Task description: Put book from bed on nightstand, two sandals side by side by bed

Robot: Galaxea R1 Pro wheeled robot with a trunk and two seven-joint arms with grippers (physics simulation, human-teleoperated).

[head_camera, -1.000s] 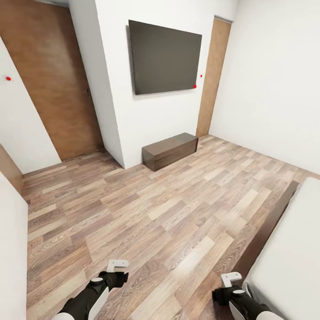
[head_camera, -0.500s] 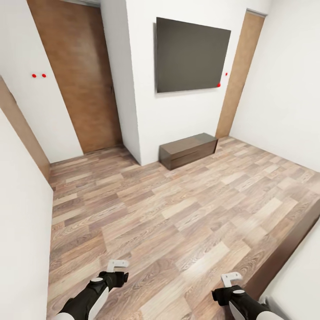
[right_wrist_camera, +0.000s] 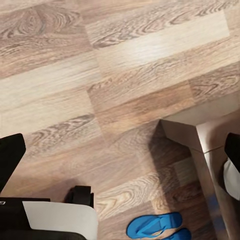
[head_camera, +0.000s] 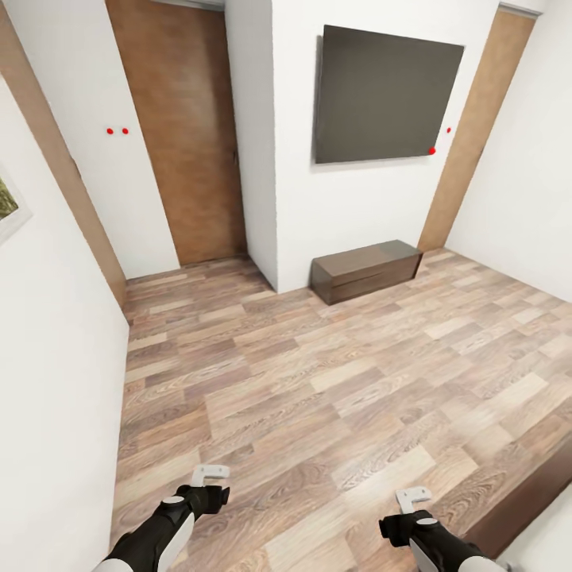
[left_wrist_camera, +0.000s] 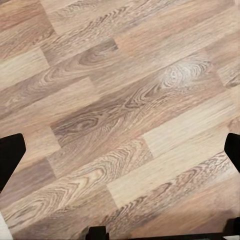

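Hanging low over bare floor (head_camera: 318, 397), left gripper (head_camera: 208, 475) and right gripper (head_camera: 411, 499), forearms bent forward, both spread wide, holding nothing. Just below right wrist, blue sandals (right_wrist_camera: 159, 226) on planks beside bed (head_camera: 524, 508) corner. Farther off, TV bench (head_camera: 365, 270) against wall under dark screen (head_camera: 385, 95), brown door (head_camera: 187, 135) beyond.

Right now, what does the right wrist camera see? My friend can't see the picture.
A bright blue flat flip-flop sandal lies on the brown wood-plank floor at the picture's edge, close to the corner of a brown wooden frame. The black tips of the right gripper stand wide apart at either side.
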